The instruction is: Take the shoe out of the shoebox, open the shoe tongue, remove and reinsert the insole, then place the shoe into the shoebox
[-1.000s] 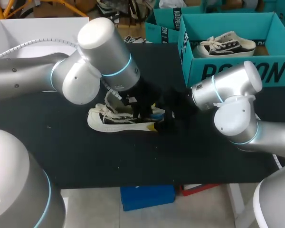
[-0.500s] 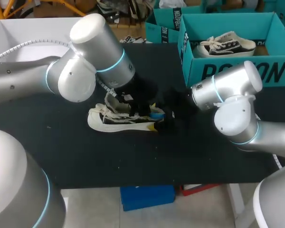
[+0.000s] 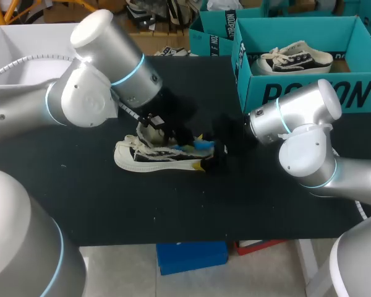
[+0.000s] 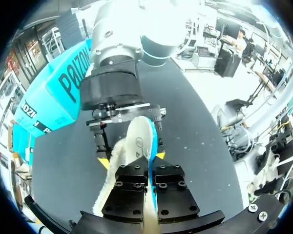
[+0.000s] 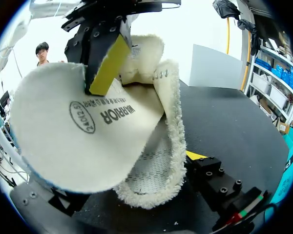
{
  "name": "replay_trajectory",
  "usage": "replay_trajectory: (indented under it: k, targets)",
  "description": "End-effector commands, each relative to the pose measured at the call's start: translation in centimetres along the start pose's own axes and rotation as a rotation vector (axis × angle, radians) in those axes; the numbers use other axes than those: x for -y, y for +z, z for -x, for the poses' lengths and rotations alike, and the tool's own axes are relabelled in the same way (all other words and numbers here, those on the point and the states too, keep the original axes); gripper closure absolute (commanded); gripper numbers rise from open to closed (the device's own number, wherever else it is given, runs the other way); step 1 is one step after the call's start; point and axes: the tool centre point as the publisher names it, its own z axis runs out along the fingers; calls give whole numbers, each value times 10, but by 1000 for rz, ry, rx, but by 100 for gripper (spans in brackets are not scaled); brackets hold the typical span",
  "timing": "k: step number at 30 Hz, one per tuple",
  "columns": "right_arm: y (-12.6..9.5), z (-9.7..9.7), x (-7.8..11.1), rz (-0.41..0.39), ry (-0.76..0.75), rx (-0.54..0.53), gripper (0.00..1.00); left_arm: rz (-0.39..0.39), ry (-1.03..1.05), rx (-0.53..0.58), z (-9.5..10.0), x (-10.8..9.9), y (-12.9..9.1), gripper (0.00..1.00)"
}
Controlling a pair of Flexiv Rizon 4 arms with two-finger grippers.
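- Judging from the head view, the first step is done: the shoe [image 3: 154, 158] rests at mid-frame on the black table [image 3: 80, 204], well apart from the teal shoebox [image 3: 309, 93] at upper right (a second shoe [image 3: 295, 59] sits in it).
- In the right wrist view the shoe's fleece-lined mouth gapes wide, so the opening step seems done too.
- The left gripper [image 4: 150, 170] is clamped on the insole [image 4: 139, 139], whose heel end stands out of the shoe. The right gripper [image 3: 217, 158] pinches the shoe's heel from both sides.
- What is left, as I judge it — finishing the insole's out-and-in, then boxing the shoe.
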Motion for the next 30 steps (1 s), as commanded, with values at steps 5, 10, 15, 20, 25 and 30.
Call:
replay_trajectory:
  k: [5, 10, 15, 20, 25, 30]
  targets:
    - [0, 1, 3, -1, 0, 0, 100, -141, -11, -15, -19, 9, -28, 100]
    - [0, 1, 3, -1, 0, 0, 100, -283, -63, -89, -28, 18, -48, 100]
    - [0, 1, 3, -1, 0, 0, 100, -400, -71, -161, -40, 30, -69, 100]
    - [0, 1, 3, -1, 0, 0, 100, -485, -49, -158, -55, 49, -95, 100]
    - [0, 1, 3, -1, 0, 0, 100, -569, -49, -174, -64, 66, -117, 100]
    - [0, 1, 3, -1, 0, 0, 100, -675, -76, -210, -67, 72, -131, 100]
